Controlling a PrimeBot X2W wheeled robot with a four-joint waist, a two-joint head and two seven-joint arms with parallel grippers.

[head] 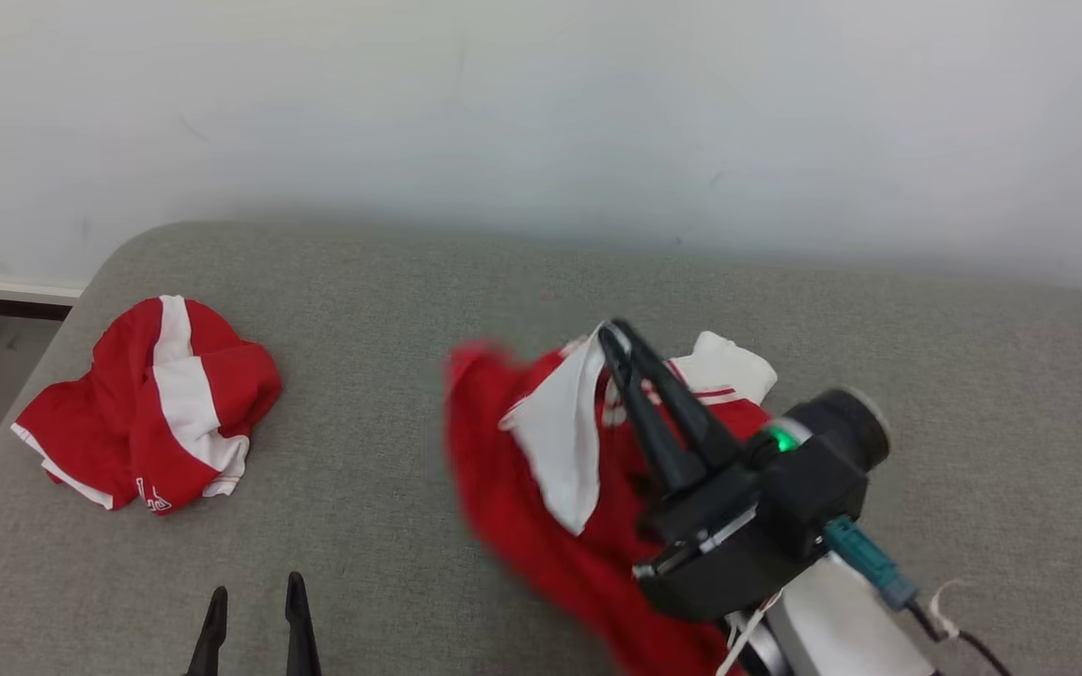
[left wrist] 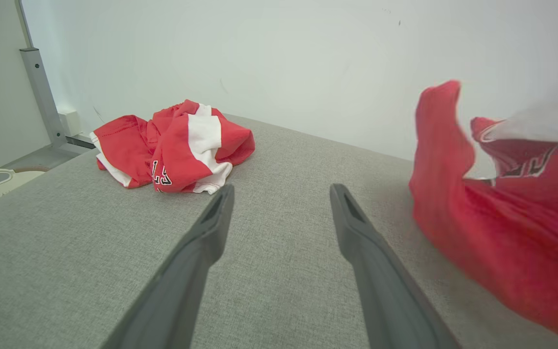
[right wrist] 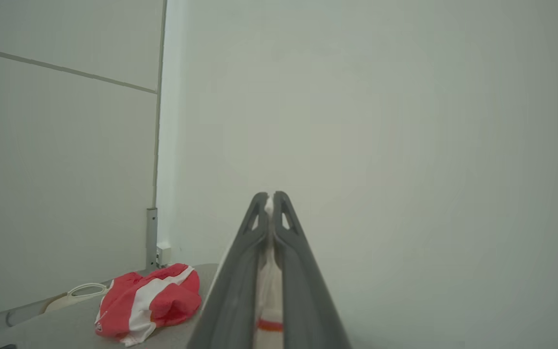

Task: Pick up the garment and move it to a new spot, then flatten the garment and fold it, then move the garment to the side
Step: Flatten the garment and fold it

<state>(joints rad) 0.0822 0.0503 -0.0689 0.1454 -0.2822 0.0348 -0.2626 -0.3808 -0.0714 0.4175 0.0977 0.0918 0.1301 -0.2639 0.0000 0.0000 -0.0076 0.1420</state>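
**Right gripper (head: 612, 330) clenched on a white fold of the red-and-white garment (head: 513, 488), holding it up over the grey padded surface (head: 391, 282).**

The cloth hangs from this gripper's fingertips, down and to its left, blurred by motion. The red bulk trails beneath the gripper's body, and the pictures do not show whether its lowest part touches the grey. In the right wrist view a white strip with a red band sits pinched between the closed fingers. The left gripper (head: 256, 584) is well to the right gripper's left, fingers spread, grasping nothing. A second crumpled garment (head: 156, 404) lies farther left still, near the surface's rounded corner. Bare grey lies between it and the right gripper, and also to the gripper's right. Beyond the gripper, more bare grey reaches back to the white wall (head: 541, 113).
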